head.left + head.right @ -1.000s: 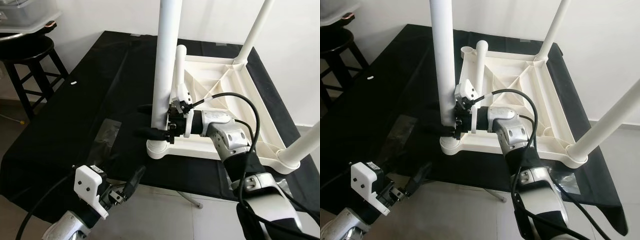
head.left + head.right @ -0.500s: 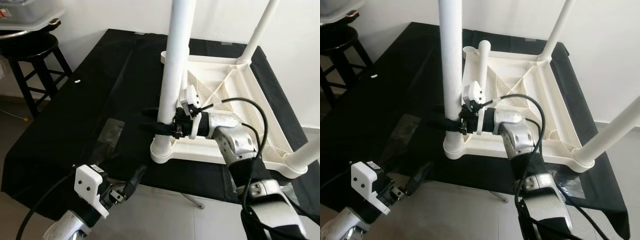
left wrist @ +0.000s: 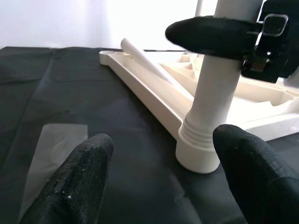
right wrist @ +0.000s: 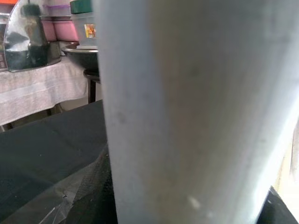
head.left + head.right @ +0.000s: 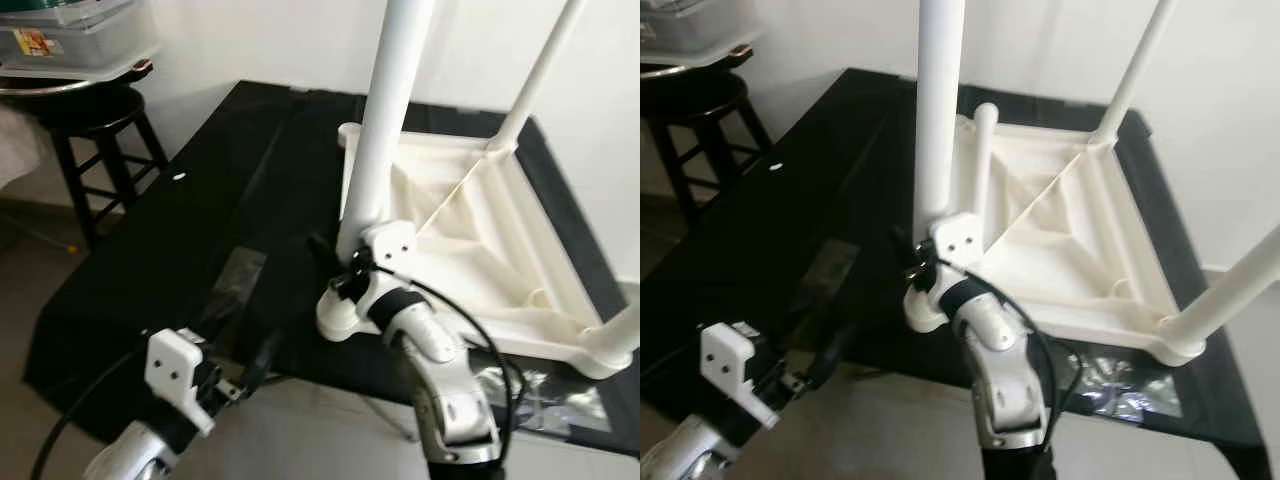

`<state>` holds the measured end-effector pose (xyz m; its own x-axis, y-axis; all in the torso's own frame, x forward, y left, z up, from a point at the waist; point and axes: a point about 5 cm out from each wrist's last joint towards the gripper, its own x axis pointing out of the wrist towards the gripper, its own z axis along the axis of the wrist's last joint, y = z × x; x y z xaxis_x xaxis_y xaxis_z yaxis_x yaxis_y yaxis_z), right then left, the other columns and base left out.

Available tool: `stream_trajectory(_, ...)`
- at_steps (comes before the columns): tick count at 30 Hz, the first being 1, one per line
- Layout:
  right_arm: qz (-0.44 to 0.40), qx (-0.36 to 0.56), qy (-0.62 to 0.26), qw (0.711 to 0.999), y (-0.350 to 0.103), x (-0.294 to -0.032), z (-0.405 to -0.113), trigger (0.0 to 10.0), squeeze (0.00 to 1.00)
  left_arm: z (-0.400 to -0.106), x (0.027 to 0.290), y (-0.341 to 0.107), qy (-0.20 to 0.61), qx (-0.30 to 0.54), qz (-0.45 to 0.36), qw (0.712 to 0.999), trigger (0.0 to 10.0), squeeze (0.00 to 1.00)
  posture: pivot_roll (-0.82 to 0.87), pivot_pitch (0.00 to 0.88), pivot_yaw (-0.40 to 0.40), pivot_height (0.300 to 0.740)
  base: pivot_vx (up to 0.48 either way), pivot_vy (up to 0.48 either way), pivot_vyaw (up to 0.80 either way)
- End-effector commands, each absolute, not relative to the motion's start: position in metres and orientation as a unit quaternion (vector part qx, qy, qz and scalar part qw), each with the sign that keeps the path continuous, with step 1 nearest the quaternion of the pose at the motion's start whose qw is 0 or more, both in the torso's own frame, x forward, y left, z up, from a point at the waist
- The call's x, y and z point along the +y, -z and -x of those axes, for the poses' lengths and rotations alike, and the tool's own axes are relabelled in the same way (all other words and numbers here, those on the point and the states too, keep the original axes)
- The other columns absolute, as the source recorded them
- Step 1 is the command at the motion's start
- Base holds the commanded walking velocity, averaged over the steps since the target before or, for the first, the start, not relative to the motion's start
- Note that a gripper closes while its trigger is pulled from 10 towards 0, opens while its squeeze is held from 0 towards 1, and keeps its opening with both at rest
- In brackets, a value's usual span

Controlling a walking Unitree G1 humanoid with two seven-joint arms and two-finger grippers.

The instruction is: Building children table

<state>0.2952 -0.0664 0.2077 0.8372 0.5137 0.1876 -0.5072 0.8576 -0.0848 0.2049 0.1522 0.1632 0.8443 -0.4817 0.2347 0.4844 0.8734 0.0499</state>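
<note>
An upturned white table lies on a black-covered tabletop. The right tool is clamped around the near upright leg, just above its socket. The left tool hovers open by the tabletop's near edge.

- Right arm: silver, reaching forward from the robot's lower right toward the near white table leg, forearm angled up and to the left, a black cable looping along it.
- Right gripper: at the foot of that leg, just above its socket; the black fingers are clamped on opposite sides of the leg.
- Right wrist: white camera housing pressed close beside the leg.
- Left arm: low, to the left of the leg and nearer the robot.
- Left gripper: pointed toward the leg's foot, well short of it; fingers spread apart, holding nothing.
</note>
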Motion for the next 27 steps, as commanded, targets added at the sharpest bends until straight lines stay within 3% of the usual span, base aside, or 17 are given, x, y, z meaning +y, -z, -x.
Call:
stream_trajectory(1, 0.014, -0.035, -0.275, 0.961, -0.178, -0.063, -0.296, 0.0, 0.0, -0.204, 0.153, -0.16, 0.255, -0.115, 0.003, 0.96, 10.0, 0.0, 0.03, 0.165, -0.053, 0.74, 0.0, 0.0, 0.0)
stream_trajectory(2, 0.014, -0.034, -0.287, 0.957, -0.179, -0.059, -0.296, 6.5, 0.0, -0.205, 0.154, -0.159, 0.253, -0.116, 0.003, 0.961, 10.0, 0.0, 0.03, 0.163, -0.052, 0.74, 0.0, 0.0, 0.0)
stream_trajectory(3, 0.015, -0.037, -0.338, 0.94, -0.183, -0.051, -0.296, 10.0, 0.0, -0.205, 0.154, -0.159, 0.252, -0.116, 0.004, 0.961, 10.0, 0.0, 0.03, 0.158, -0.053, 0.74, 0.0, 0.0, 0.0)
stream_trajectory(5, 0.015, -0.039, -0.355, 0.934, -0.186, -0.047, -0.293, 10.0, 0.0, -0.205, 0.154, -0.159, 0.253, -0.116, 0.004, 0.961, 10.0, 0.0, 0.04, 0.157, -0.053, 0.74, 0.0, 0.0, 0.0)
stream_trajectory(6, 0.015, -0.04, -0.365, 0.93, -0.187, -0.045, -0.29, 10.0, 1.0, -0.205, 0.154, -0.159, 0.253, -0.116, 0.005, 0.96, 10.0, 0.0, 0.04, 0.157, -0.053, 0.74, 0.0, 0.0, 0.0)
stream_trajectory(10, -0.007, -0.058, -0.411, 0.91, -0.203, -0.038, -0.291, 10.0, 1.0, -0.205, 0.154, -0.158, 0.255, -0.116, 0.005, 0.96, 10.0, 0.0, 0.04, 0.156, -0.054, 0.74, 0.0, 0.0, 0.0)
stream_trajectory(11, 0.0, -0.086, -0.486, 0.87, -0.217, -0.044, -0.299, 10.0, 1.0, -0.205, 0.152, -0.158, 0.256, -0.116, 0.007, 0.96, 10.0, 0.0, 0.04, 0.152, -0.06, 0.74, 0.0, 0.0, 0.0)
stream_trajectory(12, 0.0, -0.086, -0.486, 0.87, -0.217, -0.044, -0.299, 10.0, 1.0, -0.205, 0.152, -0.158, 0.256, -0.116, 0.007, 0.96, 10.0, 0.0, 0.04, 0.152, -0.06, 0.74, 0.0, 0.0, 0.0)
stream_trajectory(13, 0.014, -0.103, -0.546, 0.831, -0.226, -0.049, -0.304, 10.0, 1.0, -0.205, 0.151, -0.158, 0.255, -0.117, 0.008, 0.96, 10.0, 0.0, 0.04, 0.154, -0.067, 0.74, 0.0, 0.0, 0.0)
stream_trajectory(15, 0.021, -0.106, -0.565, 0.818, -0.228, -0.05, -0.304, 10.0, 1.0, -0.205, 0.151, -0.158, 0.255, -0.117, 0.008, 0.96, 10.0, 0.0, 0.05, 0.154, -0.068, 0.74, 0.0, 0.0, 0.0)
stream_trajectory(16, 0.059, -0.102, -0.609, 0.784, -0.229, -0.054, -0.307, 10.0, 1.0, -0.205, 0.15, -0.158, 0.256, -0.118, 0.009, 0.959, 10.0, 0.0, 0.05, 0.156, -0.072, 0.74, 0.0, 0.0, 0.0)
stream_trajectory(17, 0.059, -0.102, -0.609, 0.784, -0.229, -0.054, -0.307, 10.0, 1.0, -0.205, 0.15, -0.158, 0.256, -0.118, 0.009, 0.959, 10.0, 0.0, 0.05, 0.156, -0.072, 0.74, 0.0, 0.0, 0.0)
stream_trajectory(18, 0.071, -0.091, -0.626, 0.771, -0.23, -0.058, -0.314, 10.0, 0.6, -0.204, 0.15, -0.158, 0.255, -0.118, 0.011, 0.96, 10.0, 0.0, 0.06, 0.158, -0.078, 0.74, 0.0, 0.0, 0.0)
stream_trajectory(19, 0.077, -0.083, -0.636, 0.763, -0.231, -0.061, -0.319, 10.0, 0.6, -0.204, 0.15, -0.158, 0.254, -0.119, 0.013, 0.96, 10.0, 0.0, 0.06, 0.158, -0.078, 0.74, 0.0, 0.0, 0.0)
stream_trajectory(20, 0.073, -0.072, -0.645, 0.757, -0.232, -0.063, -0.323, 10.0, 0.03, -0.204, 0.149, -0.158, 0.254, -0.119, 0.014, 0.96, 10.0, 0.0, 0.06, 0.159, -0.081, 0.74, 0.0, 0.0, 0.0)
stream_trajectory(27, 0.057, -0.052, -0.667, 0.741, -0.242, -0.069, -0.342, 10.0, 0.0, -0.203, 0.148, -0.159, 0.252, -0.12, 0.015, 0.96, 10.0, 0.0, 0.07, 0.166, -0.091, 0.74, 0.0, 0.0, 0.0)
